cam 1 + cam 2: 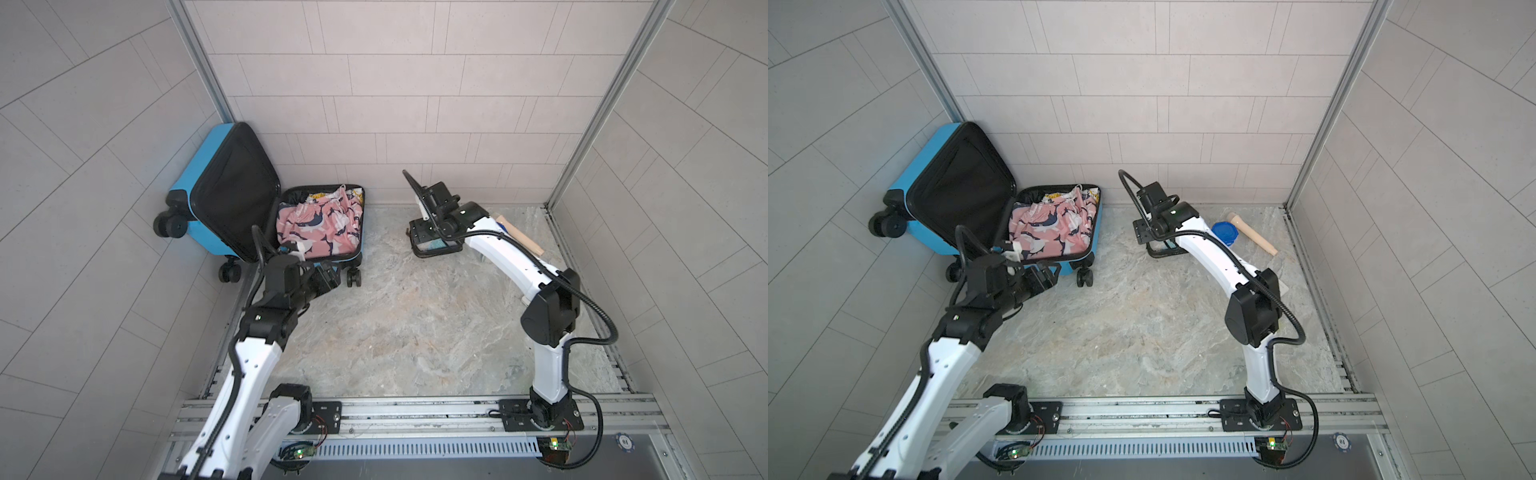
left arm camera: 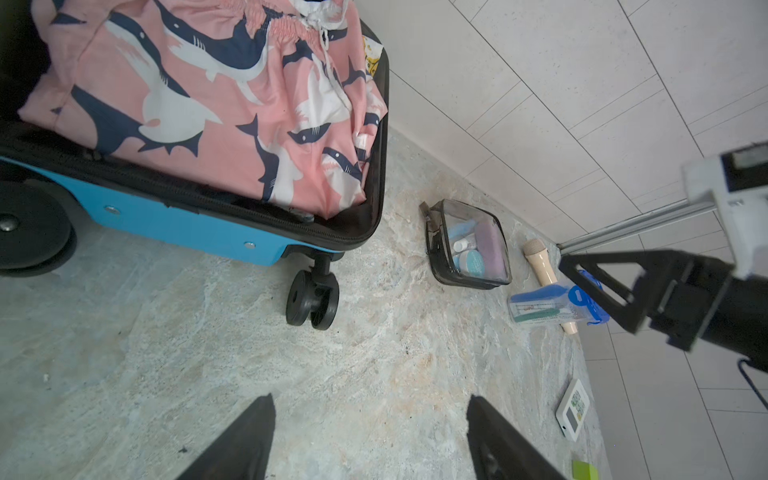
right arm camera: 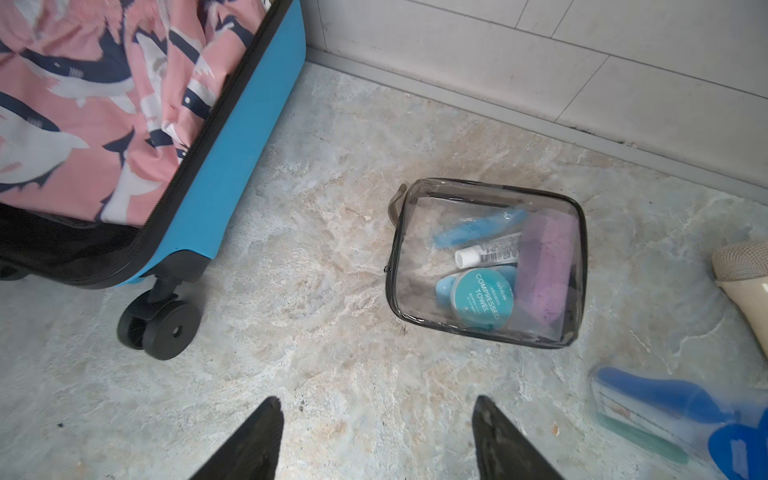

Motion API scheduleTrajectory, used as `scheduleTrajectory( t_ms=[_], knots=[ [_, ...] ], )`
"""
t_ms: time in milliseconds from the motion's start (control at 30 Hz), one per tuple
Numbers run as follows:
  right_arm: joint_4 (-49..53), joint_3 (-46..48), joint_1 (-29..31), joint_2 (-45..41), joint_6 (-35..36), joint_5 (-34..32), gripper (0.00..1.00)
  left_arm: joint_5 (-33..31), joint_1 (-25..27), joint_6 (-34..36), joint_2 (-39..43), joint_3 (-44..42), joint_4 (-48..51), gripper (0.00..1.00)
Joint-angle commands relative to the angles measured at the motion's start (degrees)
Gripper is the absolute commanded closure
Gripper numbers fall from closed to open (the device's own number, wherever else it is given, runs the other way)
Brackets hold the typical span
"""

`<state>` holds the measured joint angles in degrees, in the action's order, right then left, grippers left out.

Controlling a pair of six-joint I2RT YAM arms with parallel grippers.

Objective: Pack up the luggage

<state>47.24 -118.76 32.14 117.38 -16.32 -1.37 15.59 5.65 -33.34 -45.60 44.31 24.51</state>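
Luggage [image 1: 208, 237] sits at about ten o'clock on the stone-patterned floor [image 1: 395, 316] in both top views, tucked into the corner. Its lid [image 1: 963, 183] stands tilted against the side wall with the black lining showing. Its lower half lies flat and open, filled with pink shark-print shorts [image 1: 320, 224].

The left gripper [image 2: 370, 399] hovers just short of the open half's near edge, beside a front wheel [image 2: 311, 299]. From it the open half lies at twelve o'clock and the raised lid at about eleven. Its fingers are spread wide with only bare floor between them, touching nothing.

The right gripper [image 3: 376, 401] hangs well apart from the luggage, which lies at nine o'clock from it. Its fingers stand apart and empty, poised over the clear black-trimmed pouch [image 3: 486, 266], which lies flat on the floor. A beige microphone [image 1: 1252, 232] and a blue-capped case [image 1: 1225, 235] lie at about three o'clock from the pouch.
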Motion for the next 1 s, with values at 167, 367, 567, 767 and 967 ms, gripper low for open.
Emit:
scheduleTrajectory(
  t_ms=[167, 367, 567, 767, 967],
  knots=[
    [13.2, -19.7, 1.8, 17.4, 1.1, -10.5, 0.34, -1.6, 0.2, -1.4, 8.4, -6.1, 3.4, 0.09],
    [11.3, -22.0, 1.8, 23.9, 1.8, -14.5, 0.44, 0.3, 0.2, -6.4, 13.4, -13.0, 2.0, 0.09],
    [7.1, -22.0, 2.0, 27.7, 2.4, -15.6, 0.42, 1.9, 0.3, -10.1, 16.6, -18.9, 0.7, 0.11],
    [3.1, -23.1, 2.9, 31.1, 2.9, -19.8, 0.47, 2.2, 0.3, -11.3, 17.8, -20.7, 0.3, 0.12],
    [2.0, -26.0, 2.9, 34.2, 2.2, -23.5, 0.51, 2.2, 0.4, -11.3, 17.6, -20.8, 0.2, 0.12]
  ],
)
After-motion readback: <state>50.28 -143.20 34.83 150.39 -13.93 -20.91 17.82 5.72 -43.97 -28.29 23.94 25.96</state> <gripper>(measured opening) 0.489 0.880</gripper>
